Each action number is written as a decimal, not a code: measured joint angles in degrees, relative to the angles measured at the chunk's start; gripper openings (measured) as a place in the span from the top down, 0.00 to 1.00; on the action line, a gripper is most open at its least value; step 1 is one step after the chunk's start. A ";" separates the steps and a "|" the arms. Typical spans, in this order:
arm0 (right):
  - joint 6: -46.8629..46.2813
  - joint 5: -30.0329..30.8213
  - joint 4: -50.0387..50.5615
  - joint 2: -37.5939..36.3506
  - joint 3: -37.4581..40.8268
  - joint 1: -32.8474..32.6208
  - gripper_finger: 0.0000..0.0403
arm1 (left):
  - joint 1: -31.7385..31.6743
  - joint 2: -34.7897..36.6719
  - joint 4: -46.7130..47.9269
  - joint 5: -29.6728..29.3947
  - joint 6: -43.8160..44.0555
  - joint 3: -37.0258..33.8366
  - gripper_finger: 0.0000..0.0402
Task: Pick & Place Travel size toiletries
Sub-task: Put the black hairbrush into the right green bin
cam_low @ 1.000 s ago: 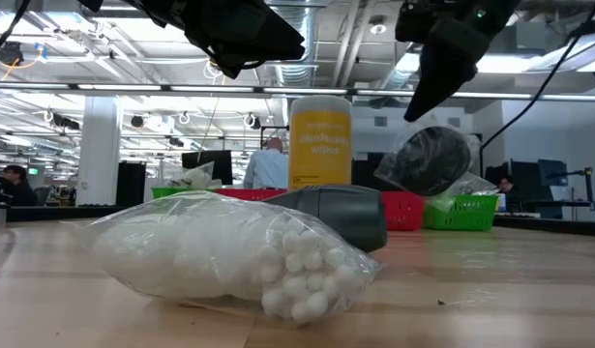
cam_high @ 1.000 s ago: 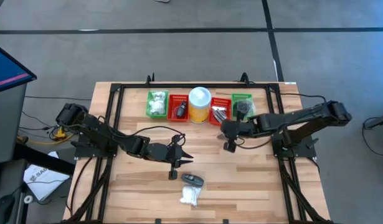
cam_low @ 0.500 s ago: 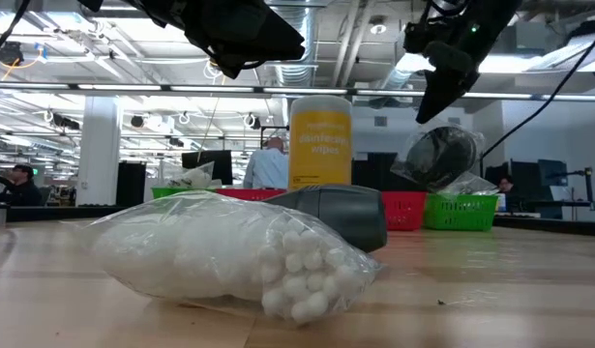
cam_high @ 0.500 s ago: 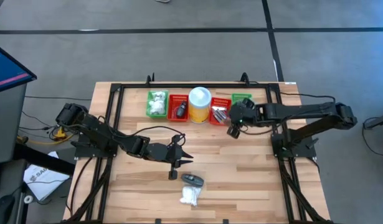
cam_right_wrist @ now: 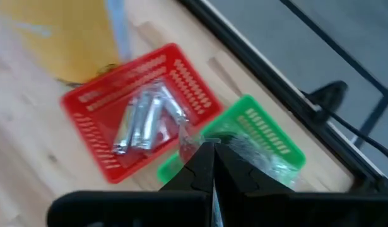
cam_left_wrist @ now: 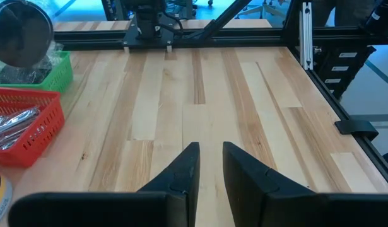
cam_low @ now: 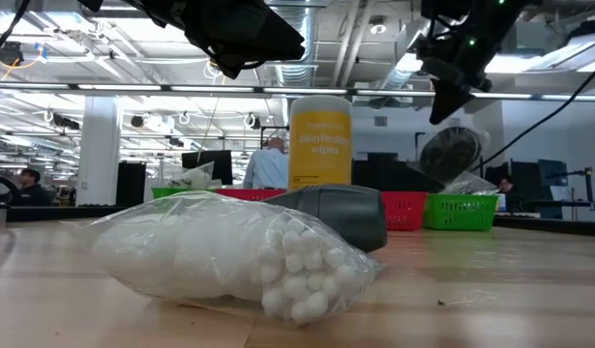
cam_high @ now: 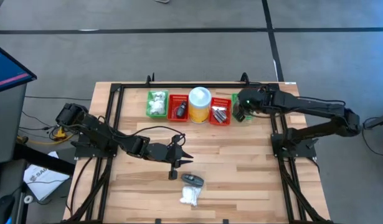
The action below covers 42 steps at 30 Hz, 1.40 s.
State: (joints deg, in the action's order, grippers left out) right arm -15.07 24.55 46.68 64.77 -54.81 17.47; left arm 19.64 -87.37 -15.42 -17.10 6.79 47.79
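A: Over the far right green basket (cam_high: 241, 99): right gripper (cam_high: 240, 114), jaws pinched on the clear wrapper of a dark round disc (cam_low: 450, 155). Disc hanging below the fingertips, above the basket's rim in the low view, not resting in it.

B: Confirmed from the right wrist view: fingers (cam_right_wrist: 200, 169) pressed together, crinkled clear film between the tips, green basket directly beyond. Neighbouring red basket (cam_right_wrist: 105, 113) holding silvery-grey bits (cam_right_wrist: 143, 120).

A: Left gripper (cam_high: 176, 165)?

B: Parked above bare boards (cam_high: 241, 168) near the table's middle. Narrow gap between its fingers (cam_left_wrist: 181, 173) in the left wrist view, nothing between them. Nearly closed, gripping nothing.

A: Remaining items on the table?

B: Near the front edge: clear bag of white fluffy balls (cam_high: 190, 196), and just behind it, close or touching, a dark grey piece (cam_high: 192, 180) lying on its side. Both lying free, just beside the left gripper and well apart from the right one.

A: Back row, left to right?

B: Green basket with white bundles (cam_high: 157, 103), red basket with small black pieces (cam_high: 178, 108), yellow canister (cam_high: 199, 104) with white lid standing upright, red basket with silvery bits, then the green basket under the right gripper.
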 joint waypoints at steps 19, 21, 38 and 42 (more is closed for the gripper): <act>0.15 -0.02 0.86 4.73 0.00 12.06 1.00 | 0.00 0.00 0.01 0.00 0.00 0.00 0.85; 0.16 -0.03 0.96 5.29 0.02 13.11 1.00 | 0.00 0.00 0.00 0.00 0.00 0.00 0.85; 2.01 -0.03 0.68 11.01 0.02 17.99 1.00 | 0.00 0.00 0.02 0.00 0.22 0.00 0.85; 3.23 0.19 0.28 11.49 0.02 17.95 0.97 | 0.00 0.00 0.02 0.00 0.21 0.00 0.85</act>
State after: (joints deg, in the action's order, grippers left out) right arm -11.84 24.74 46.96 76.26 -54.78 35.42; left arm 19.64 -87.37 -15.40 -17.10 7.00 47.79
